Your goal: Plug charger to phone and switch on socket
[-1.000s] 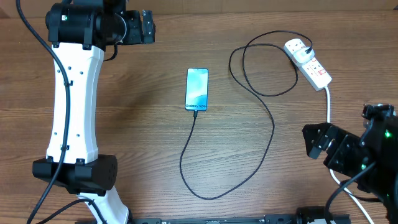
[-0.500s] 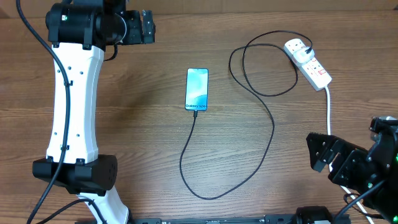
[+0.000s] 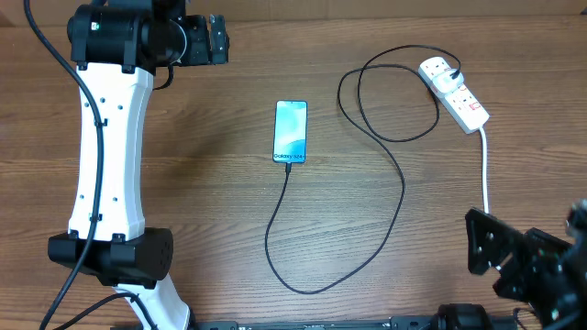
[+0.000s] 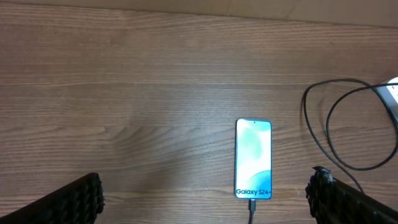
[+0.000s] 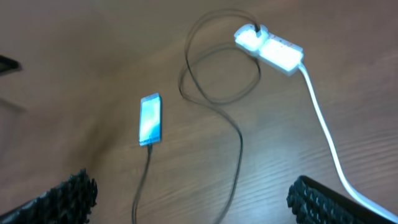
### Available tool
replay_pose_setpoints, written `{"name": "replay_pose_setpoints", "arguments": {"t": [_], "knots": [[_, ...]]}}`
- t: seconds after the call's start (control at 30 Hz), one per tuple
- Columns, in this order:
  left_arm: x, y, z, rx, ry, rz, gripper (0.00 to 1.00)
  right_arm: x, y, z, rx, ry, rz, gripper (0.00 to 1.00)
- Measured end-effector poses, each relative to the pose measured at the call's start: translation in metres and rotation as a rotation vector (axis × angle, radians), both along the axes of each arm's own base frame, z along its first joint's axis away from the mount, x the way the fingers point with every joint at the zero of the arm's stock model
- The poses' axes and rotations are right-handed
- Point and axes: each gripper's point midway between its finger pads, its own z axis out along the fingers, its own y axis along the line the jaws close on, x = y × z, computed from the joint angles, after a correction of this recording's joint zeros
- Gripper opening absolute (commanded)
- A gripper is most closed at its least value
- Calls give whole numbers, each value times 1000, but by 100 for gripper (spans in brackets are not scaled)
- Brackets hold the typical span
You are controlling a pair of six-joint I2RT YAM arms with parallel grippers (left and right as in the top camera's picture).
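Brown wood-grain table (image 3: 202,211) fills the overhead view. The left arm (image 3: 105,156) stands along the left side of the frame. Its white link rises from a black joint at lower left to the upper left corner, where the left gripper (image 3: 220,38) points right. In its wrist view the fingers (image 4: 74,199) sit spread wide at the bottom corners. The right gripper (image 3: 479,243) sits low in the lower right corner, its fingers (image 5: 323,199) likewise wide apart and gripping nothing. The phone (image 3: 291,131) lies at the centre, screen lit. The charger (image 3: 401,197) meets its lower edge and loops up to the socket (image 3: 454,92) at upper right, where its plug appears seated in the far end.
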Motion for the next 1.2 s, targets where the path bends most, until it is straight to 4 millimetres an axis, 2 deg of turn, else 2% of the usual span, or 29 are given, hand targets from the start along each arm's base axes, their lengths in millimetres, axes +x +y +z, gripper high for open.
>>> {"name": "replay_pose_setpoints", "arguments": {"t": [0.13,0.2,0.3,0.47,0.5,0.57,0.7,0.87,1.03,1.2], "knots": [[0,0,0,0,0,0,100,-3,1,0,-23,-159,22,100],[0,0,0,0,0,0,100,5,3,2,-37,-255,36,100],[0,0,0,0,0,0,100,19,6,-6,-51,-350,62,100],[0,0,0,0,0,0,100,49,12,-33,-61,-468,97,100],[0,0,0,0,0,0,100,57,14,-45,-62,-482,109,100],[0,0,0,0,0,0,100,70,16,-50,-63,-557,123,100],[0,0,0,1,0,1,100,85,23,-78,-58,-641,160,100],[0,0,0,2,0,1,100,94,27,-97,-62,-743,185,100],[0,1,0,3,0,2,100,100,26,-117,-66,-740,183,100],[0,1,0,3,0,2,100,99,27,-122,-138,-759,211,100]]}}
